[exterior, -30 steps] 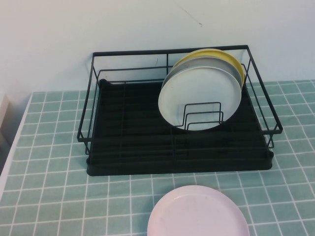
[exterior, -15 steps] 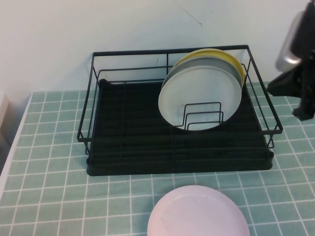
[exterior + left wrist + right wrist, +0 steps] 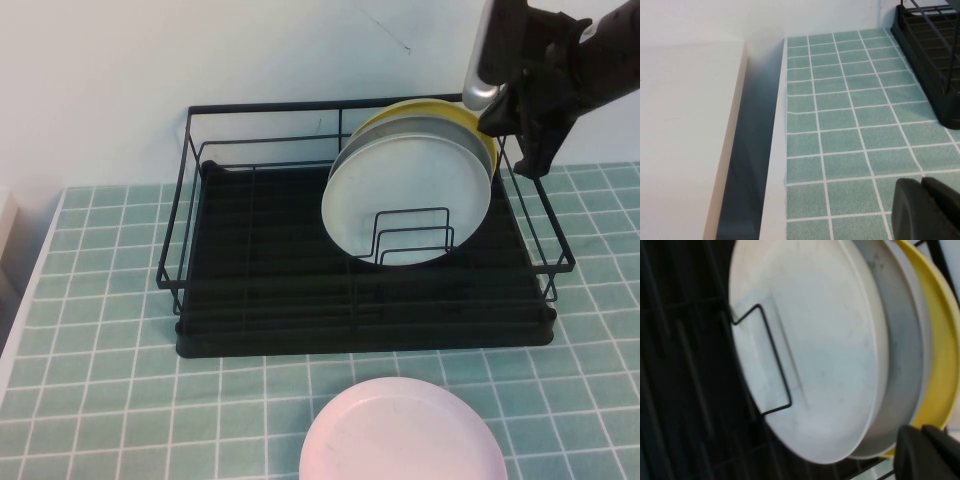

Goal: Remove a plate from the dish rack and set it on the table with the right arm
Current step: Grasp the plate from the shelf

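the glossy cream-white plate stood on edge in the dish rack (frontmost). right gripper hovered upper right, left gripper out of the high view; neither's opening was discernible.

Count: one dish rack. Three plates upright in it: one cream-white plate, one grey plate, one yellow plate. One pale pink plate on the surface.

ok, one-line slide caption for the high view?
Right gripper above the rack's back right corner, near three upright plates; pink plate on table; left gripper unseen.
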Robot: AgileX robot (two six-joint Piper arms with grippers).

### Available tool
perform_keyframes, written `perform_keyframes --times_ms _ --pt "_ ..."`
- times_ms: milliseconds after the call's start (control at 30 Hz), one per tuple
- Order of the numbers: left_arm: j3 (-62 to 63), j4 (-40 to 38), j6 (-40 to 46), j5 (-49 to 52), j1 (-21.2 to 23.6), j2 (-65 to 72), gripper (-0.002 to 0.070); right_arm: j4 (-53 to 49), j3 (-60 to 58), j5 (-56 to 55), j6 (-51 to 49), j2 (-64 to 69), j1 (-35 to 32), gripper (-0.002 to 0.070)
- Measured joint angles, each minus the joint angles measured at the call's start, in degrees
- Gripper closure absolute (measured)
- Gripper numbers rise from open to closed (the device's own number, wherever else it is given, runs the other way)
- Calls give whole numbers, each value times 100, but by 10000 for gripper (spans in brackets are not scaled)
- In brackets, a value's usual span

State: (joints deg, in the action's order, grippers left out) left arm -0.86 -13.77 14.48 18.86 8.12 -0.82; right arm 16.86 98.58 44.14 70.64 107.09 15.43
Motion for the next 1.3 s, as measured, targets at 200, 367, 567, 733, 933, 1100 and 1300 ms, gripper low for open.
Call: perform_keyframes --times_ms 200,367,567,733,933,1100,1300 --pt "0 0 0 0 0 0 678 264 38 -161 746 216 0 486" --pt "0 0 0 0 0 0 678 528 38 -208 1640 366 72 315" --pt "0 9 0 -10 0 0 678 611 38 -545 1979 508 200 299" --pt "0 22 0 -10 0 0 678 615 38 -787 2004 649 237 324" --pt "0 22 0 -10 0 0 678 647 38 -878 2014 899 258 352" --pt "0 22 0 -10 0 0 678 696 38 -929 1883 1052 272 463" --pt "0 22 0 -10 0 0 678 729 38 -801 1332 893 316 549"
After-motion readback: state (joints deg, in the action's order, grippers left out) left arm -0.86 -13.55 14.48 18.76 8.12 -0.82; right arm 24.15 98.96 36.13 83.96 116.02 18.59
